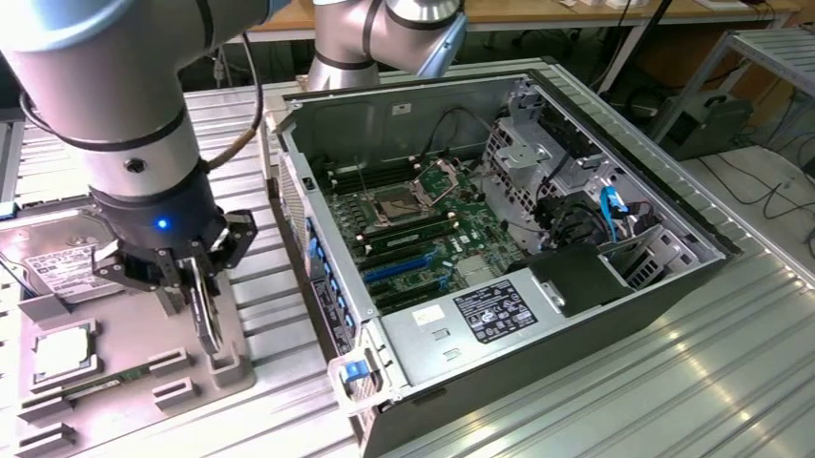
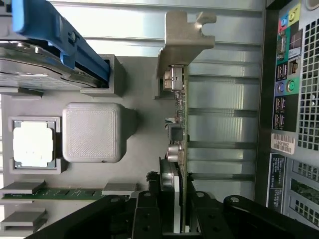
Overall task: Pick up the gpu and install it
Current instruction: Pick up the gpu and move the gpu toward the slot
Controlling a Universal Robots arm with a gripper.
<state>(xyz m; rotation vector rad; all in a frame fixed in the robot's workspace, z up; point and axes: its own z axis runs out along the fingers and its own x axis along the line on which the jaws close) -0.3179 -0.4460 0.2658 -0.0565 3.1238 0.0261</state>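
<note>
You have the gripper (image 2: 175, 204) clamped on the gpu (image 2: 182, 124): thin card on edge, pale metal bracket (image 2: 184, 40) pointing away from fingers.

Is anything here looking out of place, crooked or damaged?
Nothing stands out. The gpu hangs straight above the grey tray, with the tool closed on it. The hard drive and the processor chip sit square in their recesses.
</note>
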